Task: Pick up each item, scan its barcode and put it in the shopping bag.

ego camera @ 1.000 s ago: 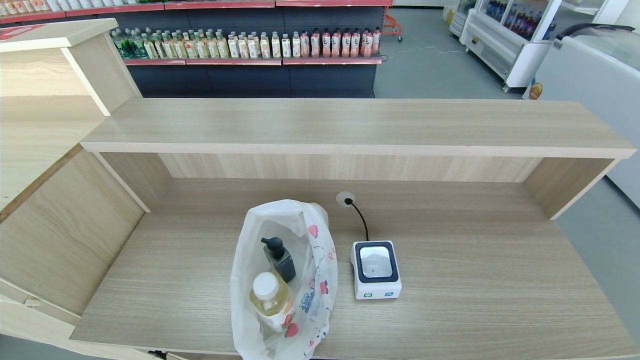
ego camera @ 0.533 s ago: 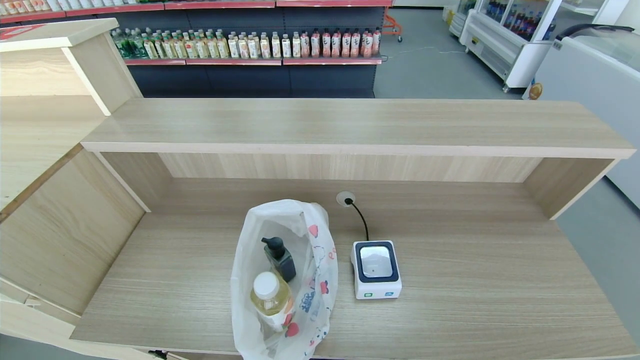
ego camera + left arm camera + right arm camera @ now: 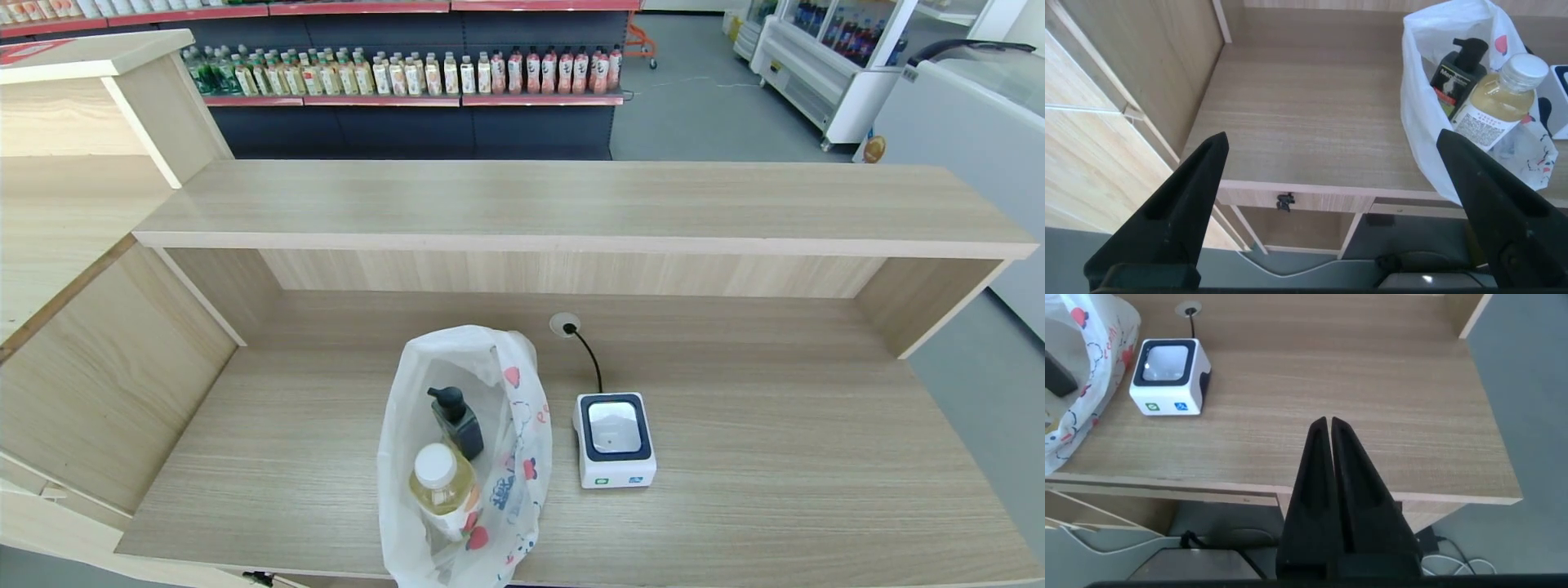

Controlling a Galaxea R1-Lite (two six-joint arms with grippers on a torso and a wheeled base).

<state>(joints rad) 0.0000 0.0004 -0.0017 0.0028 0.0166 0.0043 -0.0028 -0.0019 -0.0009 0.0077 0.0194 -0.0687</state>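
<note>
A white plastic shopping bag [image 3: 522, 425] with red and blue prints stands open on the wooden counter [image 3: 775, 457], left of a white barcode scanner [image 3: 614, 441]. Inside the bag are a dark pump bottle [image 3: 455, 422] and a bottle of yellow drink with a white cap [image 3: 441, 486]. My left gripper [image 3: 1339, 175] hangs open off the counter's front edge, left of the bag [image 3: 1429, 139]; both bottles [image 3: 1458, 69] [image 3: 1498, 102] show inside it. My right gripper [image 3: 1329, 429] is shut with nothing in it, off the counter's front edge, to the right of the scanner [image 3: 1169, 376].
A raised wooden ledge [image 3: 571, 204] runs along the counter's back, with side panels at left and right. The scanner's black cable [image 3: 589, 359] goes into a hole in the counter [image 3: 565, 325]. Store shelves with drink bottles [image 3: 408, 73] and freezers [image 3: 963, 122] stand beyond.
</note>
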